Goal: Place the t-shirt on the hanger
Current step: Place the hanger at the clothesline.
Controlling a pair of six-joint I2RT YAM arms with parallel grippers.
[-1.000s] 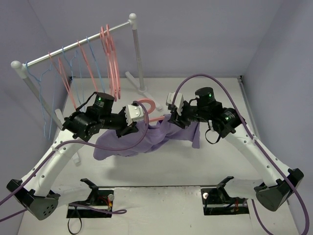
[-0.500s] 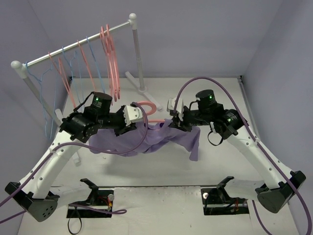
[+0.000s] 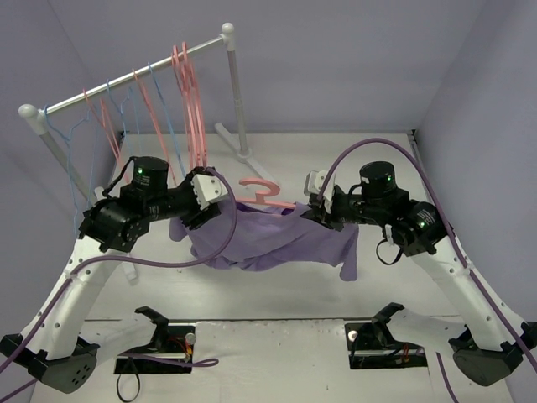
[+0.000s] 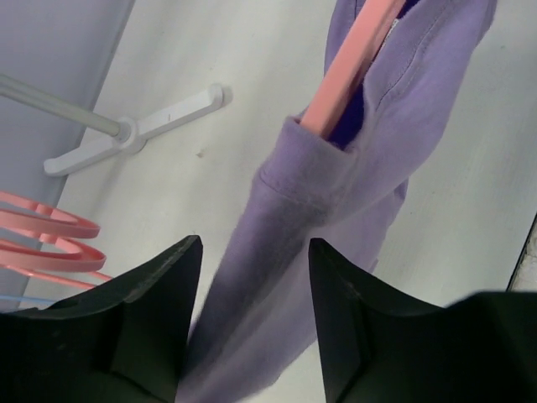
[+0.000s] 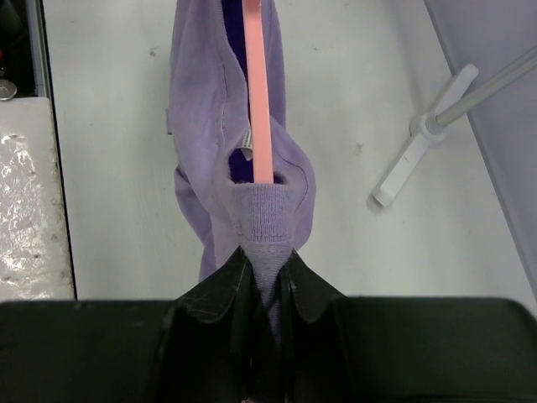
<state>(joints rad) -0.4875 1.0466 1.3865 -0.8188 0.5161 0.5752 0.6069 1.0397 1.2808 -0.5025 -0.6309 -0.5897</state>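
Observation:
The purple t-shirt [image 3: 277, 239] hangs stretched above the table, with the salmon-pink hanger [image 3: 258, 190] inside it and the hook sticking out at the top. My right gripper [image 3: 320, 211] is shut on the shirt's ribbed collar [image 5: 263, 217]. In the right wrist view the hanger's arm [image 5: 257, 101] runs into the neck opening just beyond my right gripper [image 5: 267, 273]. My left gripper [image 3: 201, 217] stands open at the shirt's left end. In the left wrist view the cloth [image 4: 336, 193] hangs beyond my left gripper [image 4: 254, 281], not pinched, and the hanger's arm [image 4: 348, 71] pokes out of a hemmed opening.
A white clothes rack [image 3: 134, 77] stands at the back left with several pink hangers [image 3: 190, 92] and thin blue wire hangers [image 3: 75, 168]. Its foot [image 3: 237, 144] lies behind the shirt, and the foot [image 4: 138, 130] also shows in the left wrist view. Purple cables loop over both arms.
My left gripper has opened, let go of the shirt and drawn back to the left. My right gripper has closed on the collar and carried shirt and hanger to the right.

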